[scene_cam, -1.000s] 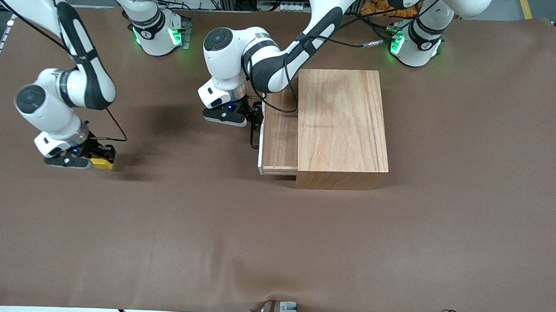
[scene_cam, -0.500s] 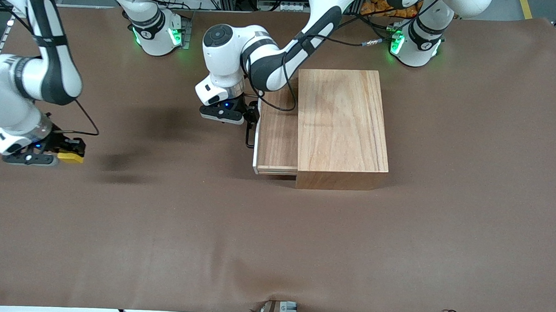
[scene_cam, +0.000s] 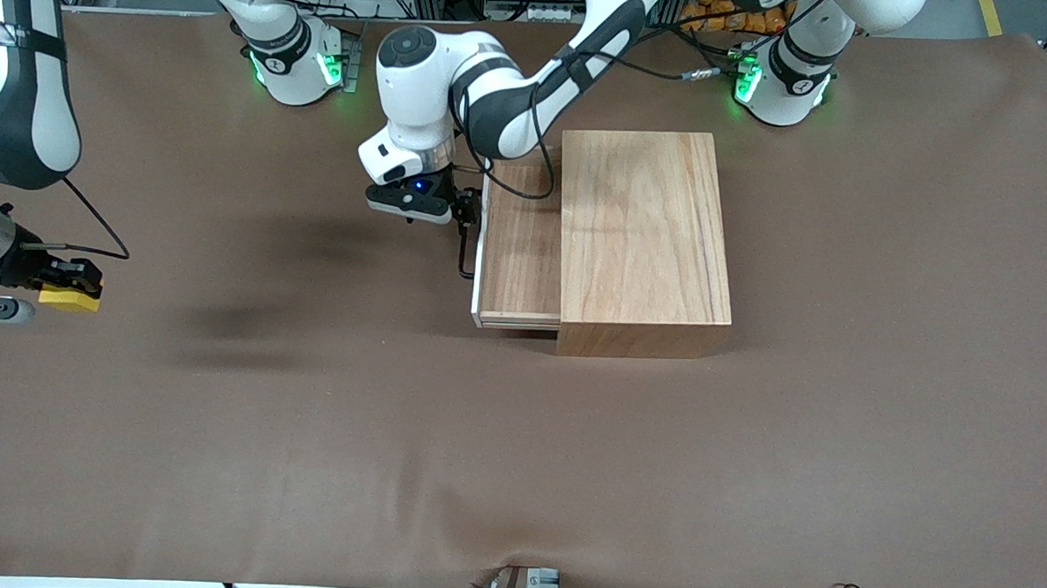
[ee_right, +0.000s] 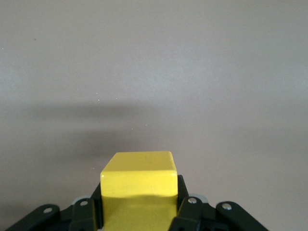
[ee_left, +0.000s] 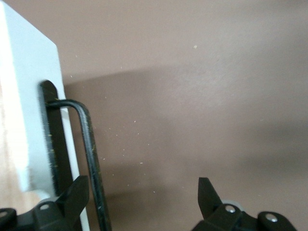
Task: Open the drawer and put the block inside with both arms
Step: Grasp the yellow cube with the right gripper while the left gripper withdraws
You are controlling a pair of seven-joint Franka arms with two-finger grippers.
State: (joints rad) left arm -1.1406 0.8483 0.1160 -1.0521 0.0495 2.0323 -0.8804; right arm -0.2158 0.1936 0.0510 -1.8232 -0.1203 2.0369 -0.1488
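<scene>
The light-wood box (scene_cam: 643, 237) stands mid-table with its drawer (scene_cam: 519, 249) slid partly out toward the right arm's end. The drawer's white-edged front panel (ee_left: 29, 96) carries the black handle (scene_cam: 463, 257), which also shows in the left wrist view (ee_left: 89, 154). My left gripper (scene_cam: 465, 208) is at the handle. It is open (ee_left: 142, 199), and the handle bar runs between its fingers, close to one finger (ee_left: 77, 195). My right gripper (scene_cam: 63, 281) is shut (ee_right: 138, 202) on the yellow block (scene_cam: 71, 297), held above the brown table near the right arm's end. The block fills the grip in the right wrist view (ee_right: 138, 175).
A brown cloth (scene_cam: 515, 455) covers the whole table, with a small ripple at its front edge. Both arm bases (scene_cam: 294, 58) glow green at the back. The inside of the pulled-out drawer holds nothing.
The drawer has slid a little farther out with my left gripper at its handle. My right gripper has carried the block away from the box, toward the right arm's end.
</scene>
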